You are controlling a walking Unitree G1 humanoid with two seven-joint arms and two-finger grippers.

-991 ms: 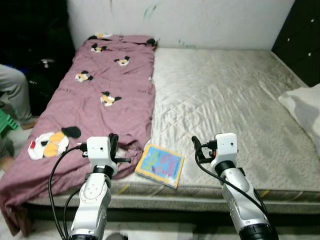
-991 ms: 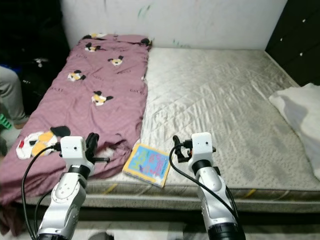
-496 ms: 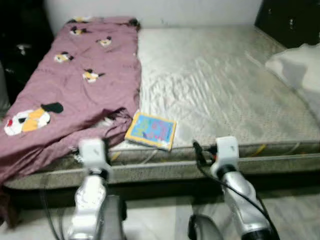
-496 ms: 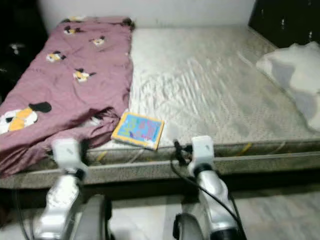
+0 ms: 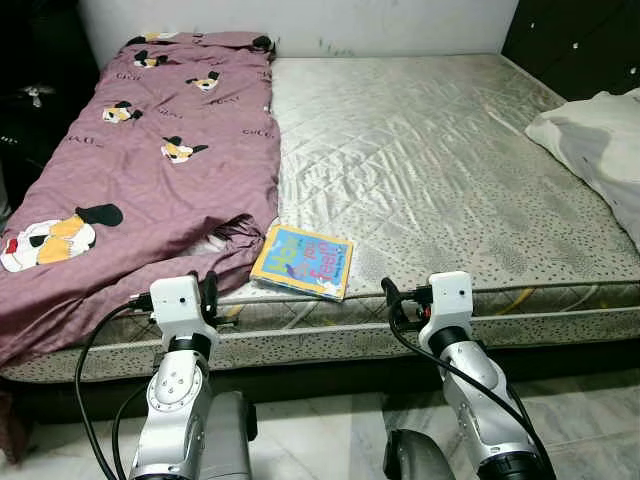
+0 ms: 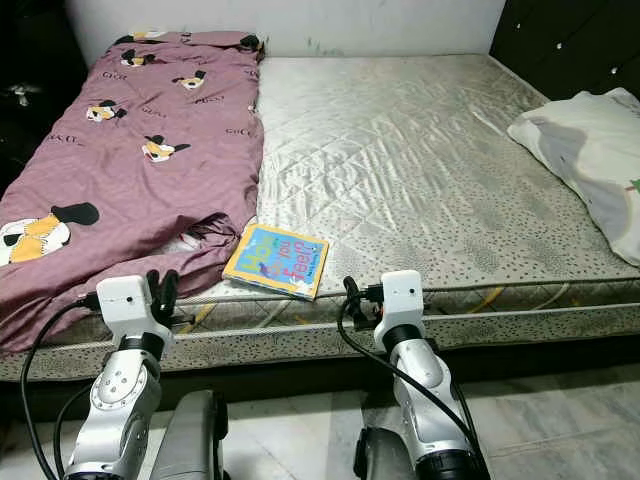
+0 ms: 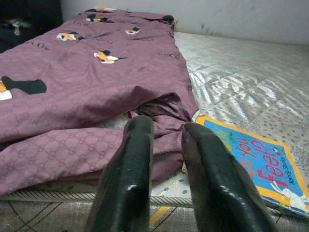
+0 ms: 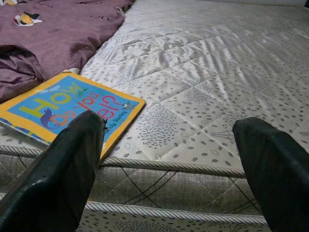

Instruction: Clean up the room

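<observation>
- Nearest the camera, both arms are held out in front of the bed's near edge, short of the mattress. The left gripper is nearly closed, a narrow gap being left between its fingers, and nothing is held in it. The right gripper is spread wide and is likewise empty.
- Just beyond the grippers, a children's picture book is seen lying flat near the front edge of the mattress, between the two arms and slightly toward the left one. Its one side touches or lies just beside the bunched corner of the purple blanket. It has not yet been picked up, and it is judged to be the first item to be cleared.
- The purple blanket is spread along the left side of the bed, its near corner rumpled and hanging over the edge; straightening or folding appears to be left undone.
- Farther off, at the right, a white pillow lies at the mattress edge.
- The tidying is judged to be at an early stage.
</observation>
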